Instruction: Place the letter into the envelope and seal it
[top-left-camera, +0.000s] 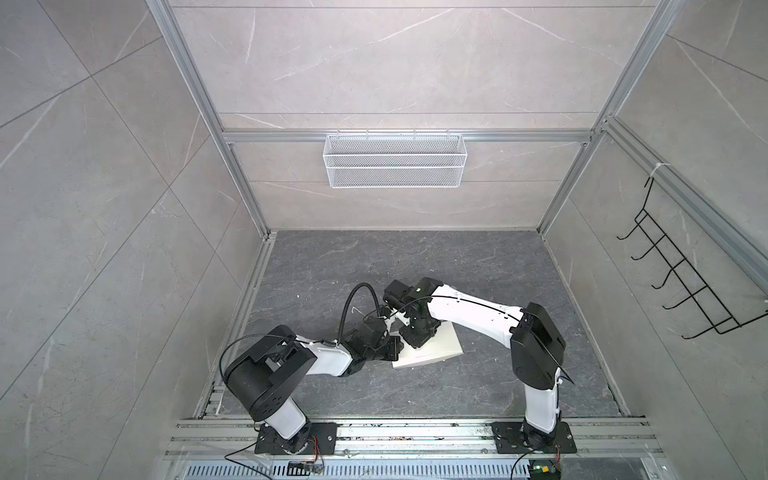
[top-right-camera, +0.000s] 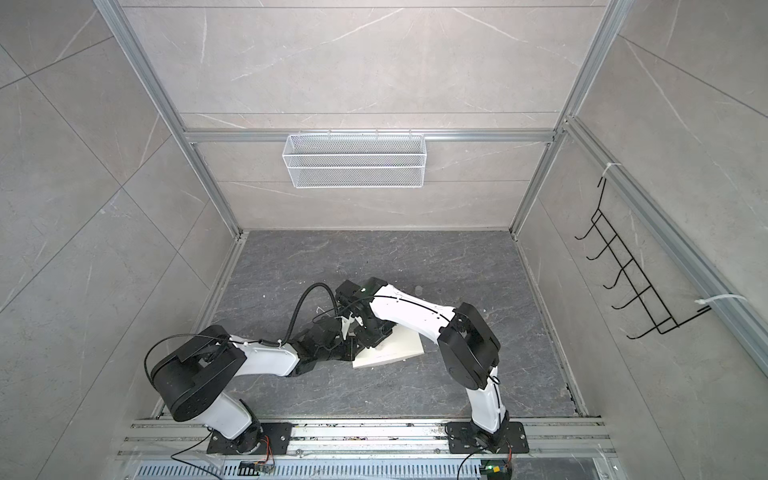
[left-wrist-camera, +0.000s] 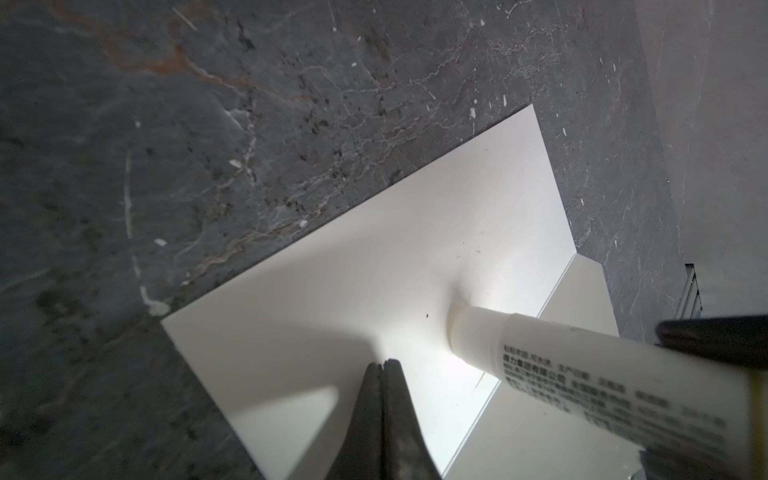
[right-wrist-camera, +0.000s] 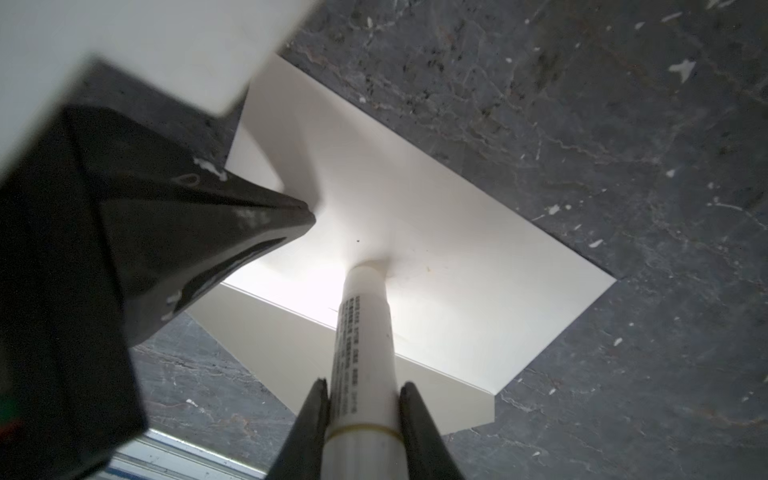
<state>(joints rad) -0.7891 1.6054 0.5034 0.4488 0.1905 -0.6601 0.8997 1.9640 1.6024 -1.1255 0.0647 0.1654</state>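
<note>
The right gripper (right-wrist-camera: 365, 384), narrowly parted, clamps a white glue tube (right-wrist-camera: 365, 324) whose tip presses on the envelope (right-wrist-camera: 457, 291). The left gripper (left-wrist-camera: 382, 363), closed and empty, rests its tips on that envelope, which lies flat on the table (left-wrist-camera: 249, 124), its flap seemingly unfolded.

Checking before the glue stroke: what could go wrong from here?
1. The glue stick, gripped by the right gripper, presses on the envelope; dragging could wrinkle or pivot it, since the shut left gripper appears to pin one spot only.
2. Both grippers sit close together; a sideways stroke might clip them.
</note>
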